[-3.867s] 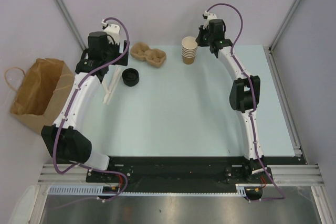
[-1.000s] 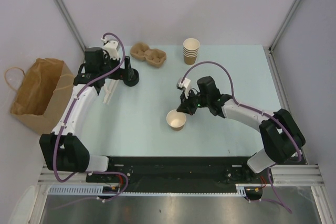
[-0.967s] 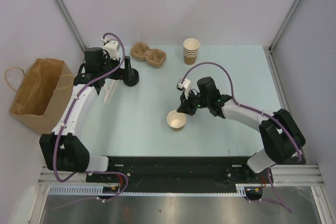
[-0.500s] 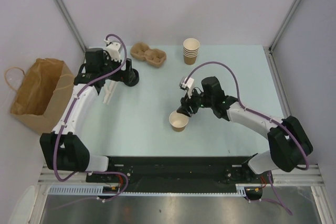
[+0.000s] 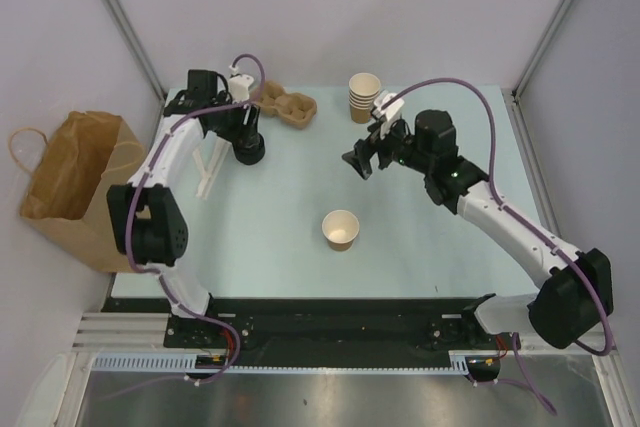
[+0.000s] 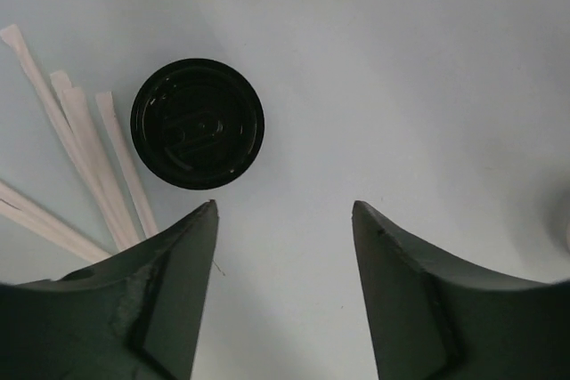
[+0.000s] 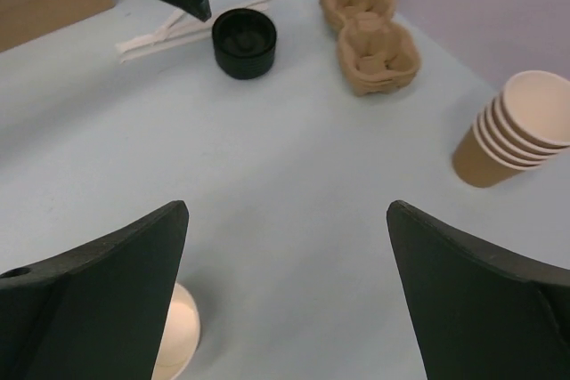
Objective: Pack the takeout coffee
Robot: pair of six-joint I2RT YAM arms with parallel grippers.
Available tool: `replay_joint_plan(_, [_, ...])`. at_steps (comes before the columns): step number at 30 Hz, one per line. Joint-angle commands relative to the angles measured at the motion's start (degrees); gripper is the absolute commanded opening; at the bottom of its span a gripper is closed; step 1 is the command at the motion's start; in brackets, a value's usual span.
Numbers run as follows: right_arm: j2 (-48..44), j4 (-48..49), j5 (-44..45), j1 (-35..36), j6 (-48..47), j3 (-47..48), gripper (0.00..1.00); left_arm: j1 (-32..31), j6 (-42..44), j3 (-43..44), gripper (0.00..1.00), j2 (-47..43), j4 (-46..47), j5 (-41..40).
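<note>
No takeout coffee with its lid on is in view. A single lidless tan paper cup [image 5: 340,230] [image 7: 178,337] stands upright mid-table. A loose black lid [image 5: 249,150] [image 6: 197,123] [image 7: 244,40] lies at the far left. My left gripper [image 5: 246,127] [image 6: 285,213] hovers over the table just beside the lid, open, with only bare table between its fingers. My right gripper [image 5: 361,161] [image 7: 289,213] hangs open above the table, beyond the single cup and apart from it.
A brown two-cup carrier [image 5: 282,105] [image 7: 370,33] and a stack of lidless cups [image 5: 362,97] [image 7: 517,126] sit at the far edge. Wrapped straws [image 5: 208,169] [image 6: 80,149] lie left of the lid. A brown paper bag [image 5: 70,177] stands off the table's left side.
My right gripper opened, left the single cup standing and pulled up and away toward the far side. My left arm swung over the black lid and its jaws narrowed somewhat.
</note>
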Motion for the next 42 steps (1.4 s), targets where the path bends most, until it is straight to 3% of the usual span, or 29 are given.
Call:
replay_joint_plan(1, [0.47,-5.01,-1.63,-5.11,4.38,5.37,1.00,-0.97,3.58,12.55,0.60,9.40,-9.10,-1.11])
replay_joint_plan(6, [2.32,-9.31,-6.55,-12.67,8.61,7.21,1.00,-2.99,3.14,19.61,0.54,18.28,-12.71,-5.05])
replay_joint_plan(12, [3.64,-12.05,-8.23,-17.51,9.40,8.54,1.00,-4.58,3.31,20.33,0.50,21.45,-12.28,-7.52])
replay_joint_plan(34, [5.31,-11.35,-9.37,-18.39,10.89,9.24,1.00,-4.93,1.82,22.17,0.33,25.85,-10.26,-12.01])
replay_joint_plan(42, [5.40,-11.35,-9.63,-18.48,12.12,9.15,1.00,-4.93,1.56,22.96,0.32,26.20,-9.55,-12.89])
